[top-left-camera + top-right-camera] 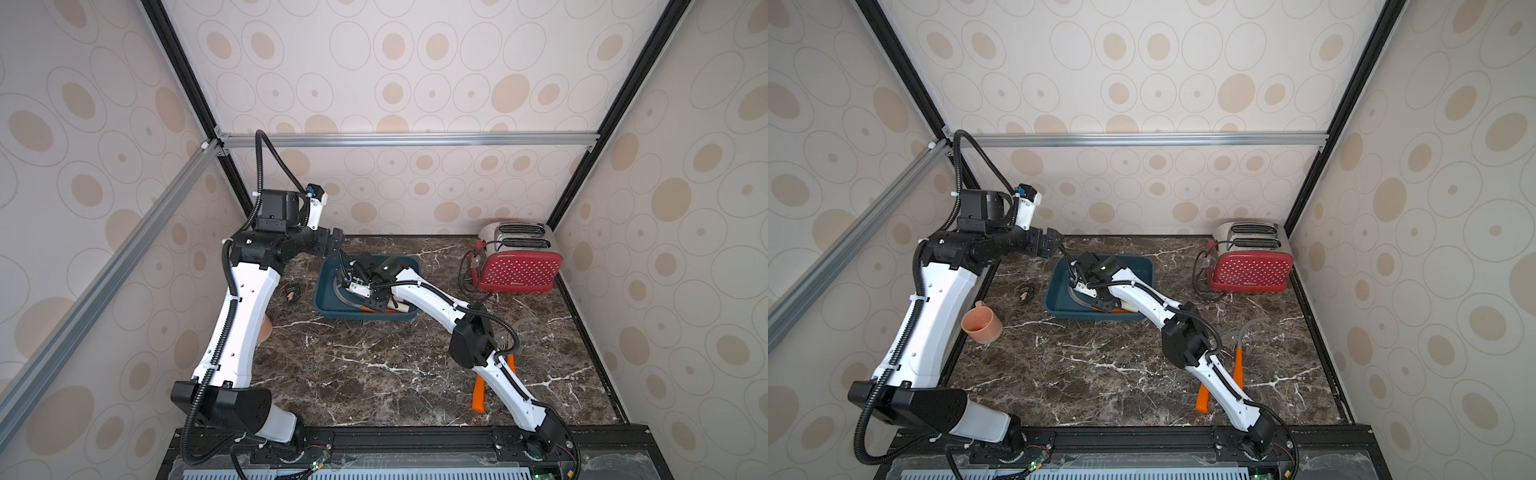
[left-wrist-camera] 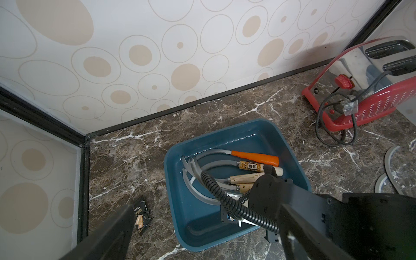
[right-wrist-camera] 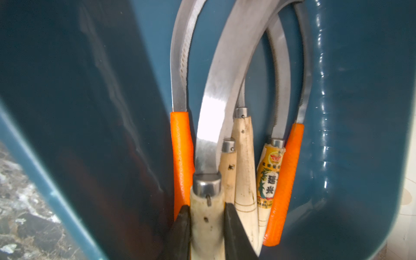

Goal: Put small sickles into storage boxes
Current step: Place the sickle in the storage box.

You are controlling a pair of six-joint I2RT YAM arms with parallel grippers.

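Tabletop [image 1: 374,374] of dark marble carries the blue tray [image 1: 326,305] at its far centre. The right arm stretches from the near right edge across to the tray, while the left arm stands raised at the far left. The left gripper [image 2: 206,209] is spread wide and empty above the tray's far-left corner. Inside the tray the right gripper [image 3: 207,216] is clamped on the pale wooden handle of one sickle [image 3: 211,112], low among five others [image 3: 245,157] already lying there. The held one runs the same way as the pile: handles bunched toward the near right of the tray, where the gripper comes in, and blades arching away toward its left wall. Whether it rests on the pile I cannot tell. Letting go looks like the step in hand. At least two orange-handled sickles [image 1: 1237,368] lie on the table at the near right, partly under the right forearm. That arm is plainly the nearer one for them, and the left is well apart.
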